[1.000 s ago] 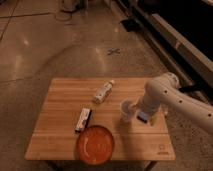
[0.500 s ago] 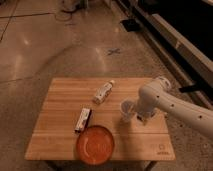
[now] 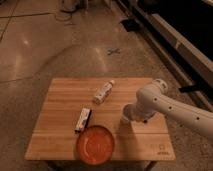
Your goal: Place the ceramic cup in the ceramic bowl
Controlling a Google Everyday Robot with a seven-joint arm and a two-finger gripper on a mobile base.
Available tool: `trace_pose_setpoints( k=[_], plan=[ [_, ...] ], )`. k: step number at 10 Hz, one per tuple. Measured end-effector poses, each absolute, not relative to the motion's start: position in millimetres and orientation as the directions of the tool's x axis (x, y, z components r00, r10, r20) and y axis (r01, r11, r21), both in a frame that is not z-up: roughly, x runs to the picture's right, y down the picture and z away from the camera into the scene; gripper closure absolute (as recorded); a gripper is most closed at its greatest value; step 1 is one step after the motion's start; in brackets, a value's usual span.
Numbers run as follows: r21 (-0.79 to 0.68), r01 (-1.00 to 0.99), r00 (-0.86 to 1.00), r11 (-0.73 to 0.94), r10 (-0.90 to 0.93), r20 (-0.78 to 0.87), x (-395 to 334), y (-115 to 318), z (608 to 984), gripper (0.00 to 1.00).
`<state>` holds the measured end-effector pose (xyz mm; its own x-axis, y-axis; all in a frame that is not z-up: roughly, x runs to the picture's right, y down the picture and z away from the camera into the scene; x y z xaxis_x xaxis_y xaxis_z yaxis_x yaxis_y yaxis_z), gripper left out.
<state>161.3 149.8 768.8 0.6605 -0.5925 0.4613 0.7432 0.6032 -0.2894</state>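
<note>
The ceramic cup (image 3: 124,119) is a small white cup on the wooden table (image 3: 65,100), right of centre; only its left side shows, the rest is hidden behind the gripper. My gripper (image 3: 132,115), at the end of the white arm (image 3: 170,107) reaching in from the right, is right at the cup and covers most of it. The ceramic bowl (image 3: 95,145) is wide, orange-red and glossy, near the table's front edge, left of and in front of the cup. Nothing lies in it.
A white bottle with a label (image 3: 103,92) lies on its side near the table's middle back. A flat packet (image 3: 83,120) with a white top and black sides lies just behind the bowl. The table stands on a shiny floor with a blue cross mark (image 3: 114,51).
The arm has moved down a little and slightly sideways; the gripper was already at the cup. The bowl, bottle and packet have not moved.
</note>
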Motion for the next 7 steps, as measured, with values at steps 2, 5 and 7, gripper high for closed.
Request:
trace_pose_setpoints(
  k=[2, 5, 7],
  plan=[
    [-0.255, 0.746, 0.651, 0.615, -0.592, 0.475, 156.9, 144.1, 753.5, 1.0],
    [-0.147, 0.771, 0.605, 0.62, -0.639, 0.474, 152.1, 129.8, 703.0, 1.0],
    [-0.081, 0.793, 0.562, 0.603, -0.674, 0.479, 150.7, 135.0, 663.3, 1.0]
  ],
)
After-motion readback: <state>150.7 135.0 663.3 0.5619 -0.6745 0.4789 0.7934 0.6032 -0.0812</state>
